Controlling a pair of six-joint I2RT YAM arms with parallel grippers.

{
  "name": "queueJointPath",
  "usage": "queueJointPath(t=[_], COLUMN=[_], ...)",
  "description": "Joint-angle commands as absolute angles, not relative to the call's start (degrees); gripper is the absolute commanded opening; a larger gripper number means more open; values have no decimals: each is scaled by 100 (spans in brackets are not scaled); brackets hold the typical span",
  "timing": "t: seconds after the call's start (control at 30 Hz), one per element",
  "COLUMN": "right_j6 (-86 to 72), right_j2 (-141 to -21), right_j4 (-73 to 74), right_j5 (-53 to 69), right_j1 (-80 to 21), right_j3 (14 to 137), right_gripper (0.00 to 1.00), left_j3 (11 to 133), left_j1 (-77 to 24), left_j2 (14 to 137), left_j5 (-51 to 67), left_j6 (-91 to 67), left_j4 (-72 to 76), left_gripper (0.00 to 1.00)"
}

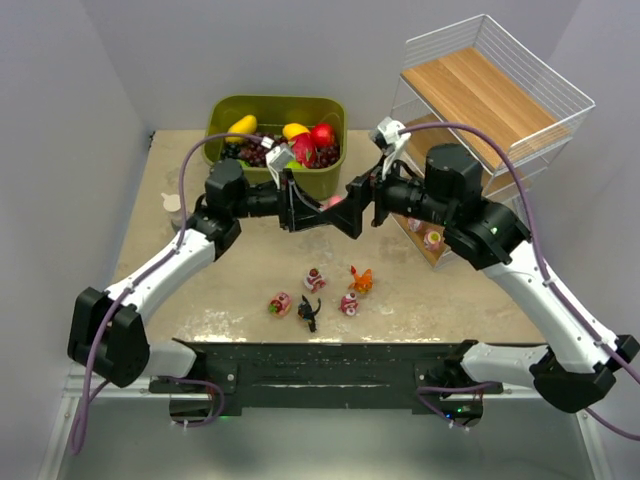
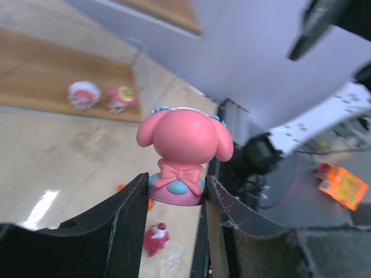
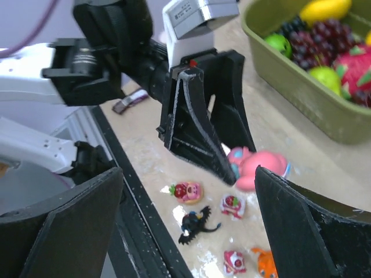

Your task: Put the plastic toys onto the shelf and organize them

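The left pincer (image 2: 177, 179) is clamped on a pink toy (image 2: 184, 139), its two dark fingers pressing the base from either side; the toy, a round-headed figure with long ears and a bow, stands upright between them, seen from behind in the left wrist view. It is held in the air above the surface (image 1: 230, 285), in front of the bin (image 1: 222, 115) and left of the shelf (image 1: 500, 95). The right pincer (image 3: 188, 171) faces it tip to tip, jaws spread wide with nothing between them; from above its tips sit just beside the toy, and I cannot tell whether they touch it. Five more toys lie loose on the surface near the front edge: an orange toy (image 1: 361, 280), a black toy (image 1: 308, 312) and three small red-and-pink toys (image 1: 315, 279); all lie well apart from both pincers. Two pink-and-white toys (image 1: 433, 238) rest side by side on the shelf's lowest tier, partly hidden by the right arm in the top view; the bin holds fruit (image 1: 300, 148).
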State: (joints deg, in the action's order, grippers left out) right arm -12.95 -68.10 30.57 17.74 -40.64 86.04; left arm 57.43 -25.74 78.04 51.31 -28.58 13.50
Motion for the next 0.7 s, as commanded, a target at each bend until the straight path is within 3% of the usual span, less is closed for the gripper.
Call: queueJointPath(t=[0.0, 0.13, 0.43, 0.53, 0.67], right_j6=[-870, -476, 334, 518, 527], right_j2=[-6609, -6749, -7145, -7356, -7392], right_j4=[2505, 2566, 2820, 3084, 3006], right_j5=[2750, 3232, 5017, 5825, 6267], right_j1=[-4060, -4061, -3999, -3990, -3999], right_j3=[9175, 9781, 10950, 11250, 11171], right_gripper=[99, 98, 94, 95, 96], left_j3=[6117, 6337, 6389, 6547, 6671], left_j1=[-2505, -2496, -2496, -2496, -2496], left_j2=[7401, 7295, 7549, 7716, 7621], left_j5=[6828, 7057, 7233, 7137, 7259], left_j6=[-4076, -5479, -9688, -10589, -10504], left_j4=[2960, 3909, 8843, 9709, 9415], left_gripper=[0, 0, 0, 0, 0])
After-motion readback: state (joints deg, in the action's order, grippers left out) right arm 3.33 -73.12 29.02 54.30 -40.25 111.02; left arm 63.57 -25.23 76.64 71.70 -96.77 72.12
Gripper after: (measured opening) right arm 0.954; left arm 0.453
